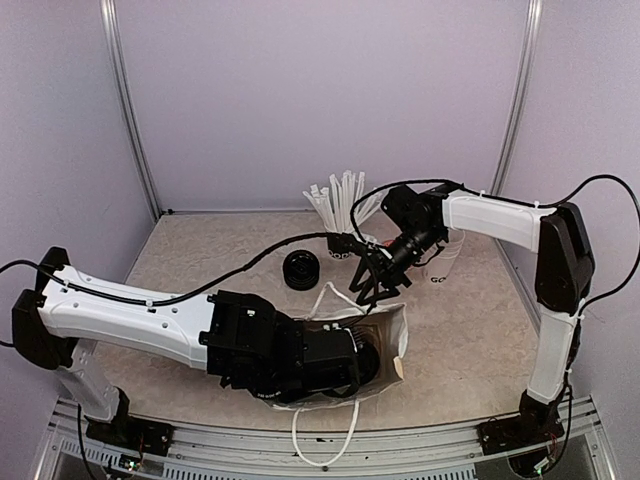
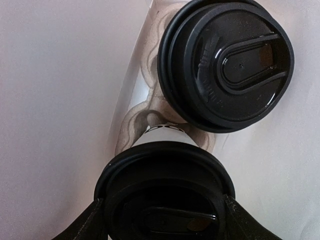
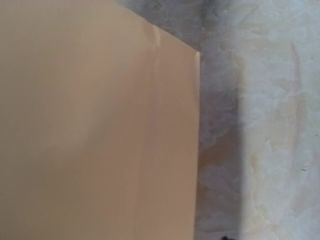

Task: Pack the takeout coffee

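**Lidded coffee cup held inside the paper bag**

The takeout coffee cup [image 2: 165, 167] is gripped by the left gripper [image 2: 162, 201], with a dark finger [image 2: 90, 225] pressed against each side below its black lid. In the left wrist view the lid is turned toward the camera, so the cup's long axis runs away from it, deeper into the paper bag [image 1: 398, 335]. A second lidded cup [image 2: 227, 62] is seen just beyond it in the same bag, its lid tilted slightly. Both cups are largely hidden from the overhead view. The right gripper [image 1: 375, 285] is held at the bag's far edge; its jaws are half open. White straws are held in a black cup [image 1: 340, 245] further back on the table [image 1: 220, 260].
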{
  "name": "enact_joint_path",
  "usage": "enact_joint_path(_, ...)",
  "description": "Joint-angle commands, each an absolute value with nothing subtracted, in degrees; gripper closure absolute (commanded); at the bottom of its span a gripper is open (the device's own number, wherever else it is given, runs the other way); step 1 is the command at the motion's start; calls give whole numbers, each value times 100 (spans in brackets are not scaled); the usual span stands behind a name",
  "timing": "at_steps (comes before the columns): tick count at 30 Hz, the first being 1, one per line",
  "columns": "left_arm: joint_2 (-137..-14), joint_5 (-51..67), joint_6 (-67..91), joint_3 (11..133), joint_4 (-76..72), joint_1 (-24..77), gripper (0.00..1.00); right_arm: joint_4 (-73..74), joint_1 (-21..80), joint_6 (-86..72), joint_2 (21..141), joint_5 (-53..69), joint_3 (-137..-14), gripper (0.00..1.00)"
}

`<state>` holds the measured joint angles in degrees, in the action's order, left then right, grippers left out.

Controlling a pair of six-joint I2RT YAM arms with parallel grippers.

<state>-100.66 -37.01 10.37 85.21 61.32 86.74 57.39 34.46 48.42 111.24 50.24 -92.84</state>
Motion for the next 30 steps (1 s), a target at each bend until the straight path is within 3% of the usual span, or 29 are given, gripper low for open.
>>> enact_joint_path(1,-9879,-3292,954,8466,6018,8488,40,6002,3496,4953,11223,5263,-9442,50)
enact_joint_path(30,-10739,-719,616,9246,6583,6688,41,6565,3473,5203,11141,5455,-9430,50)
